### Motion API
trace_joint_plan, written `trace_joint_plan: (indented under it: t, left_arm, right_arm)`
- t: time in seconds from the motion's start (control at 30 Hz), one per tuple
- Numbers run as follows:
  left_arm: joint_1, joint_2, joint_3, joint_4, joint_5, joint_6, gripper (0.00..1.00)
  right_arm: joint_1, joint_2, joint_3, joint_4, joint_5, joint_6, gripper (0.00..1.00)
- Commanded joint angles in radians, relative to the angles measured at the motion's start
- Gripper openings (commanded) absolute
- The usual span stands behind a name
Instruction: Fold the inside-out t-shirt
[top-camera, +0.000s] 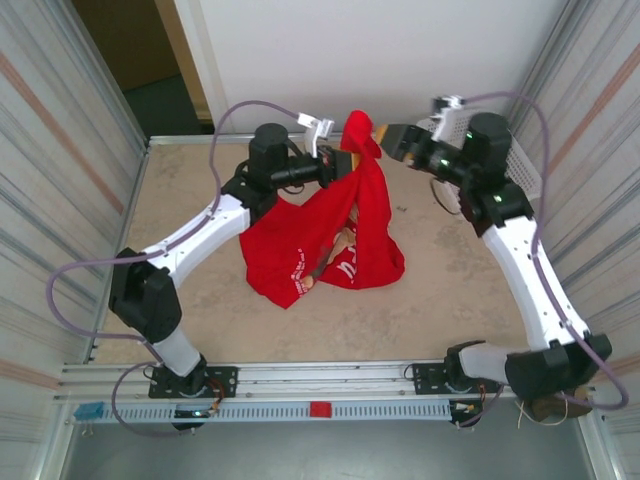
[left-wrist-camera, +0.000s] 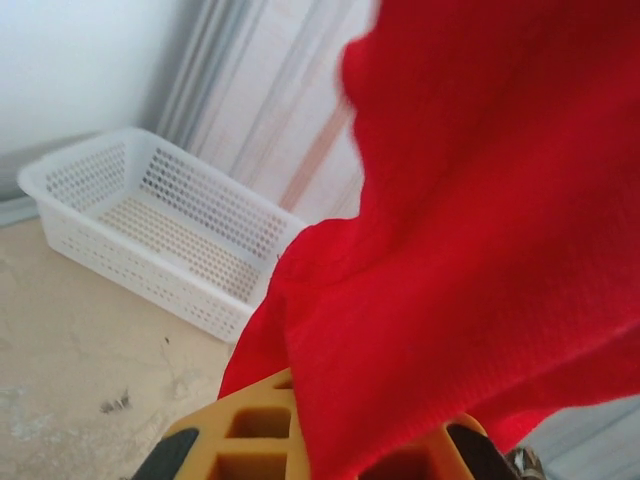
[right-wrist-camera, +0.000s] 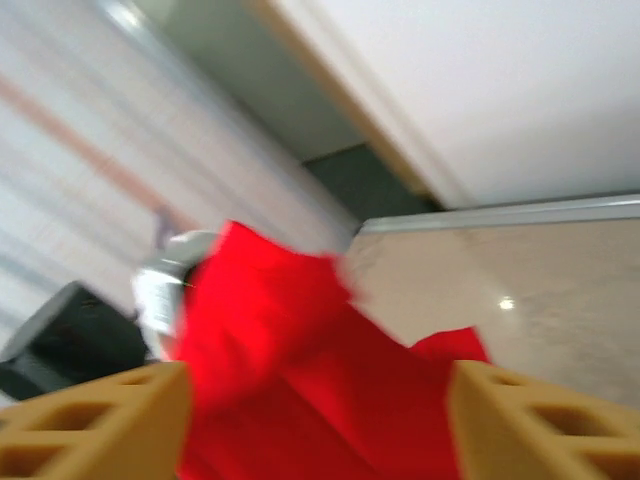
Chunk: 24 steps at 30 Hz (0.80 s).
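Observation:
The bright red t-shirt (top-camera: 345, 215) hangs from the back middle of the table, and its lower part is bunched on the tabletop. A bit of tan print (top-camera: 345, 247) and white lettering show in its folds. My left gripper (top-camera: 338, 166) is shut on an upper part of the shirt, holding it up. In the left wrist view the red cloth (left-wrist-camera: 480, 250) drapes over the yellow fingers (left-wrist-camera: 230, 430). My right gripper (top-camera: 386, 136) is open right beside the shirt's raised peak. In the right wrist view, red cloth (right-wrist-camera: 300, 370) sits between the wide-apart fingers (right-wrist-camera: 540, 420).
A white perforated basket (left-wrist-camera: 150, 220) stands at the back right of the table, partly behind the right arm (top-camera: 500, 200). Corrugated walls close in the left and right sides. Bare tan tabletop (top-camera: 420, 300) lies in front of the shirt.

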Motion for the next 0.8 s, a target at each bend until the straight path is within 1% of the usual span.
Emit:
trace_joint_plan:
  t: [0.0, 0.07, 0.17, 0.2, 0.23, 0.33, 0.43, 0.53, 0.57, 0.7, 0.73, 0.77]
  left_arm:
    - [0.047, -0.082, 0.061, 0.070, -0.015, -0.093, 0.00]
    - [0.061, -0.091, 0.107, 0.031, 0.003, -0.090, 0.00]
    - [0.068, -0.103, 0.155, -0.025, 0.017, -0.067, 0.00]
    - [0.068, -0.107, 0.162, -0.037, 0.017, -0.063, 0.00]
    - [0.070, -0.114, 0.164, -0.041, 0.020, -0.062, 0.00]
    - [0.074, -0.126, 0.169, -0.050, 0.025, -0.064, 0.00]
    - [0.074, -0.134, 0.180, -0.059, 0.030, -0.064, 0.00]
    - [0.074, -0.142, 0.197, -0.071, 0.034, -0.069, 0.00]
    - [0.074, -0.145, 0.203, -0.074, 0.037, -0.072, 0.00]
    - [0.074, -0.166, 0.216, -0.082, 0.046, -0.087, 0.00]
    - [0.074, -0.175, 0.217, -0.082, 0.050, -0.091, 0.00]
    - [0.074, -0.182, 0.220, -0.085, 0.053, -0.092, 0.00]
  right_arm:
    - [-0.098, -0.120, -0.187, 0.046, -0.036, 0.024, 0.87]
    - [-0.124, -0.167, -0.334, 0.055, -0.037, 0.011, 0.88]
    - [-0.122, -0.198, -0.519, 0.104, -0.035, -0.019, 0.90]
    - [-0.122, -0.201, -0.569, 0.139, -0.054, -0.022, 0.91]
    - [-0.120, -0.199, -0.617, 0.181, -0.080, -0.027, 0.94]
    - [-0.095, -0.174, -0.697, 0.257, -0.134, -0.072, 0.96]
    - [-0.031, -0.120, -0.712, 0.281, -0.115, -0.134, 0.97]
    - [0.043, -0.015, -0.682, 0.293, -0.035, -0.186, 0.97]
    - [0.056, 0.030, -0.663, 0.309, -0.027, -0.197, 0.97]
    - [0.077, 0.192, -0.547, 0.341, 0.015, -0.223, 1.00]
    - [0.076, 0.234, -0.513, 0.359, 0.019, -0.223, 1.00]
    - [0.075, 0.270, -0.477, 0.366, 0.024, -0.225, 0.97]
